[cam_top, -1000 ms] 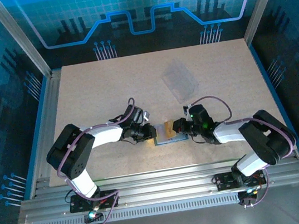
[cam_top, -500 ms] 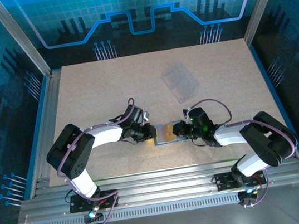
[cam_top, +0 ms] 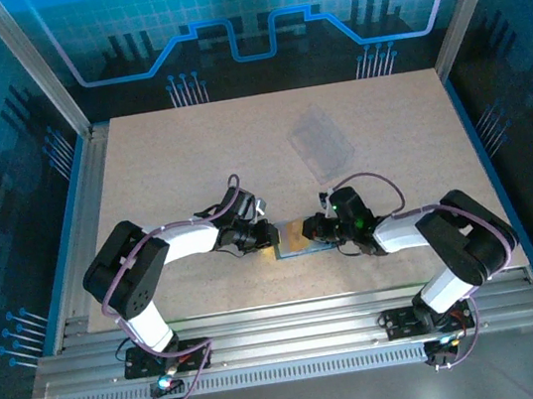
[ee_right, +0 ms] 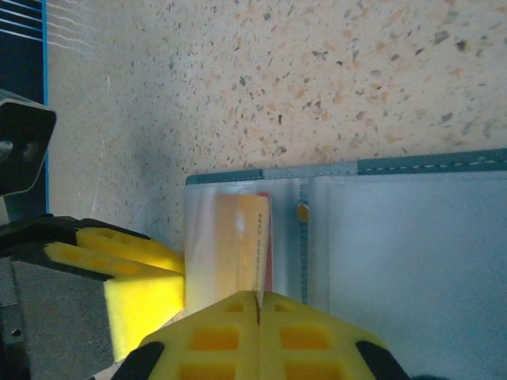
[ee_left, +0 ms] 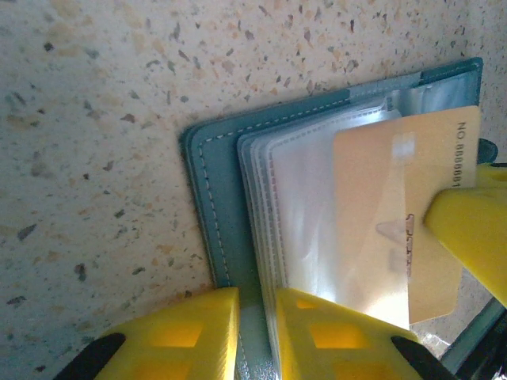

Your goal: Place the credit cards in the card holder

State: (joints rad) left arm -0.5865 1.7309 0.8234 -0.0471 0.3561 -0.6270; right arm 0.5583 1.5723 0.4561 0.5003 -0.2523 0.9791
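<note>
The open card holder [ee_left: 207, 198] is held clamped at its edge by the left gripper [ee_left: 255, 317]. A gold credit card [ee_left: 380, 198] is gripped in the closed right gripper [ee_right: 257, 313], partly under a clear sleeve [ee_left: 309, 214].

- The pale orange card [ee_left: 396, 214] in the card holder [ee_left: 214, 198], left wrist view, carries a printed line beginning "NO." followed by a row of digits, mostly 8s. It runs sideways along the card's edge at 3 o'clock.
- Towards 5 o'clock on the same card: a faint emblem and tiny print, too blurred to read.
- Right wrist view: small dark lettering along the card's edge, beginning "NO.".
</note>
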